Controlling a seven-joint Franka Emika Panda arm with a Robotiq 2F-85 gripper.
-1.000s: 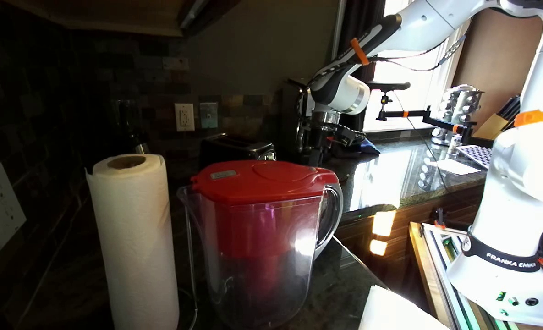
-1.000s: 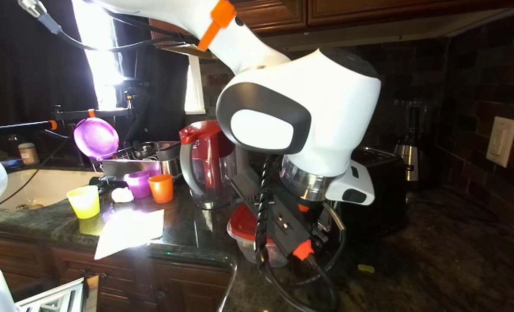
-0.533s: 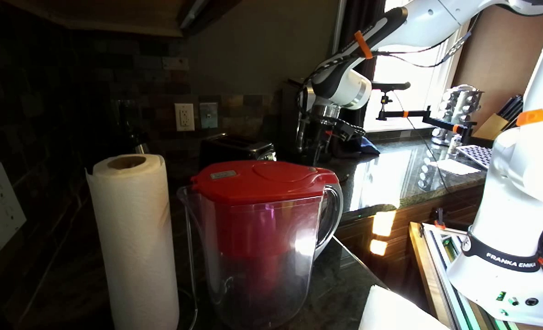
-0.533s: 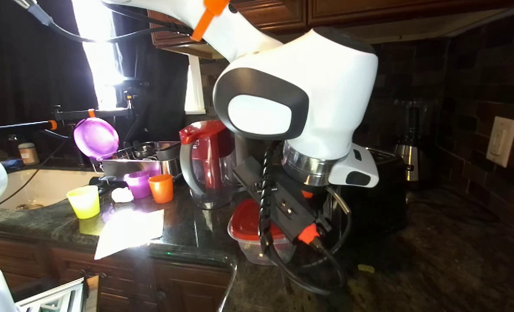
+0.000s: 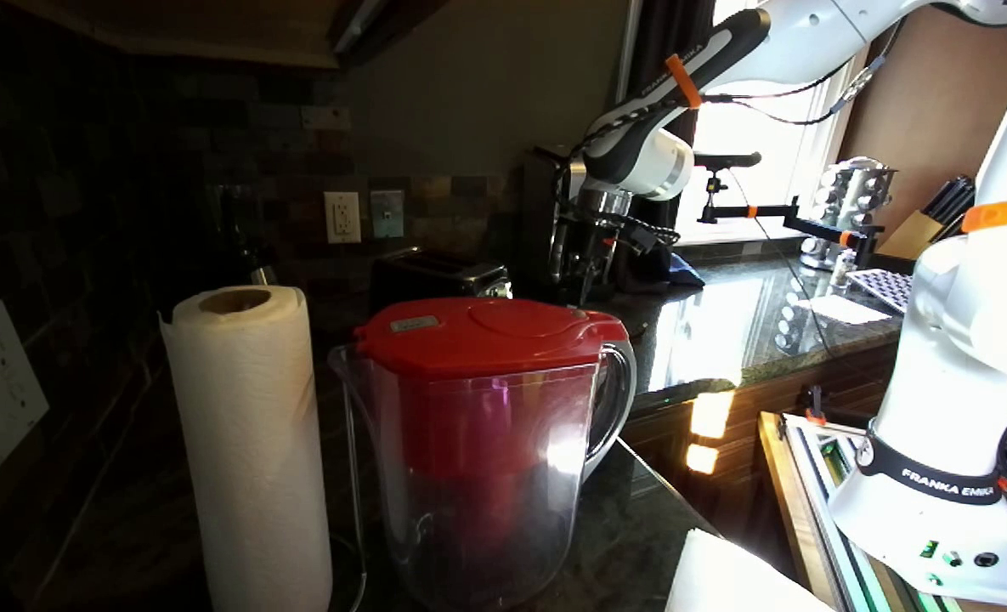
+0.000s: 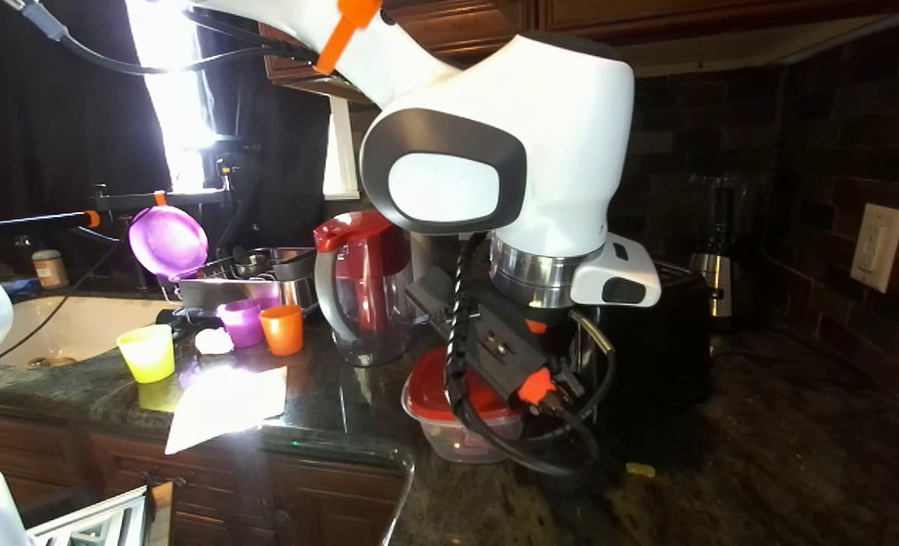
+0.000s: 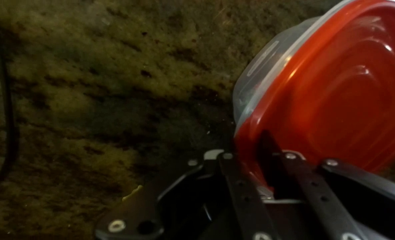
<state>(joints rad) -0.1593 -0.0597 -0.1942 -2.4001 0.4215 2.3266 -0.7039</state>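
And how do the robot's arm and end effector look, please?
The arm is white with dark panels, orange straps and a silver wrist ring; black cables run along it; its black base band reads FRANKA EMIKA. The black end effector has pale screws.

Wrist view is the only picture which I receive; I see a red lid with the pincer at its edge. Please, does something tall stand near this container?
Observer: Yes, in an exterior view a red-lidded pitcher stands upright beyond the container.
Operator: Beside this pitcher, is there something more?
Observer: Yes, a paper towel roll stands upright next to it in an exterior view.
Operator: And what is behind the pincer, please?
Observer: In an exterior view, a black toaster shows behind it, partly hidden.
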